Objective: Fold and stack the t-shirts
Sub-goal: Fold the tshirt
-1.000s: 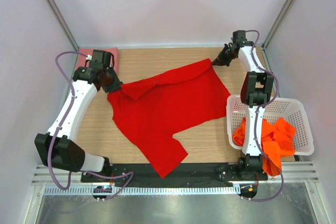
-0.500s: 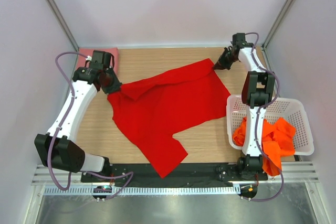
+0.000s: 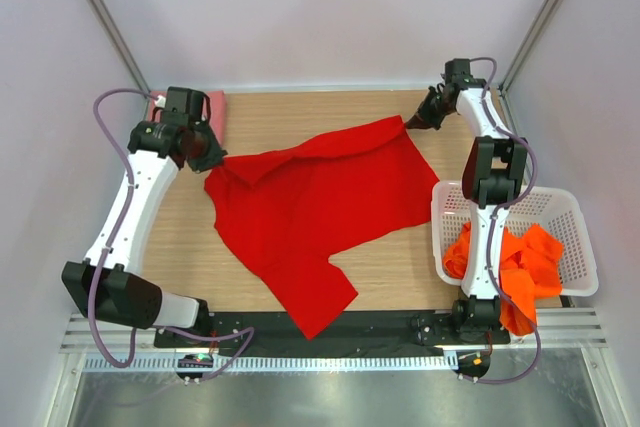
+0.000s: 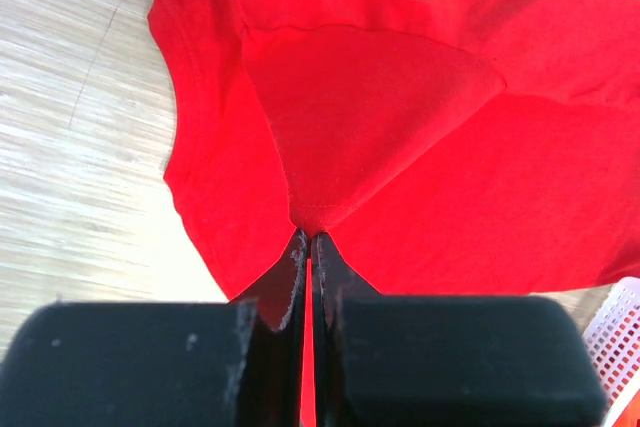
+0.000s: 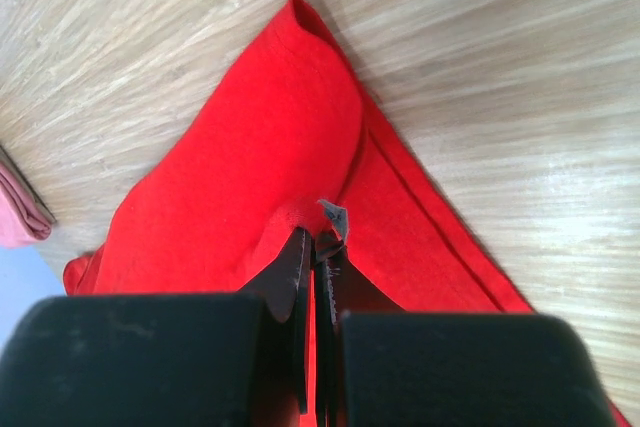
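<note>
Wooden table point(image 3: 300, 107), red t-shirt point(image 3: 310, 207) pinched by left pincer point(image 4: 308, 247), right pincer point(image 5: 318, 237)

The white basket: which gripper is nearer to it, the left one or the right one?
Right. The right gripper pinches the red shirt at its far corner, just beyond the basket. The left gripper holds the opposite corner, on the shirt's other side.

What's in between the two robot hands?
The red t-shirt, spread on the wooden table. The left gripper and the right gripper each pinch one edge of it. The top view shows this best.
</note>
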Controlling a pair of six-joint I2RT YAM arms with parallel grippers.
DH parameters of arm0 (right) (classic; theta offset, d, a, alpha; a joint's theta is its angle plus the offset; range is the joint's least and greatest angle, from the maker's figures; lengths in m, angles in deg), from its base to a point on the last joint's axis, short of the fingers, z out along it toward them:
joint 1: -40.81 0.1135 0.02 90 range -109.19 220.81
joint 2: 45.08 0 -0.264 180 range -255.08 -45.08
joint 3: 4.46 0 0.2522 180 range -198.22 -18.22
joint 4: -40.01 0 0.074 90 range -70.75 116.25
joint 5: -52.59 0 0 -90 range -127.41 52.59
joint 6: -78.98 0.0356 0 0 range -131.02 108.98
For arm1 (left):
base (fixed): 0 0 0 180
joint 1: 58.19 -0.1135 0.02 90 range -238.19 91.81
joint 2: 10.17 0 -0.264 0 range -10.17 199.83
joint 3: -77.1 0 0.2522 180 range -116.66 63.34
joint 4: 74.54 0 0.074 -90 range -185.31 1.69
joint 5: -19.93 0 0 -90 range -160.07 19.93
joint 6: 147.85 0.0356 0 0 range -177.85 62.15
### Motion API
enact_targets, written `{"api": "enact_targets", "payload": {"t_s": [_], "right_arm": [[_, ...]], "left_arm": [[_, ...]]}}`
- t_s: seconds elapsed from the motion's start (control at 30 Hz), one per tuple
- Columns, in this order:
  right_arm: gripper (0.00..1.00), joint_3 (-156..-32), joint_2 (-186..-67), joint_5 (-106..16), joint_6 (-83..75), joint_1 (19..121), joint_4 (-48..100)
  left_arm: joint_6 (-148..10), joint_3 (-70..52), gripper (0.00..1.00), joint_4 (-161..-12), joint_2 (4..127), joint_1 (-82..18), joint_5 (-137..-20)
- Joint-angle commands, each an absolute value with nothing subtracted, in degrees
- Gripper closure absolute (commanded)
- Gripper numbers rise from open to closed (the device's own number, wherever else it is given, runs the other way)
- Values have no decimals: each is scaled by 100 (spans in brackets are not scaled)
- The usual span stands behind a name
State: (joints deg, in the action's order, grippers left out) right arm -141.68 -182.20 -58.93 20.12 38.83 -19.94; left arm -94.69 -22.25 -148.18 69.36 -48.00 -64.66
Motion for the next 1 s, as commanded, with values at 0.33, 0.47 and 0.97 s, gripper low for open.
{"api": "enact_targets", "payload": {"t_s": [0.33,0.47,0.97], "right_arm": [[98,-13828,-17850,-5745,1808,3879,-2042],[98,-13828,-17929,-5640,1764,3879,-2085],[98,-13784,-18061,-5473,1790,3879,-2226]], "left_arm": [[-9301,-1533,100,-14684,6920,-4844,-7172],[-9266,-1261,100,-14448,6955,-4844,-7463],[-9213,-830,96,-14447,7201,-4835,-7578]]}}
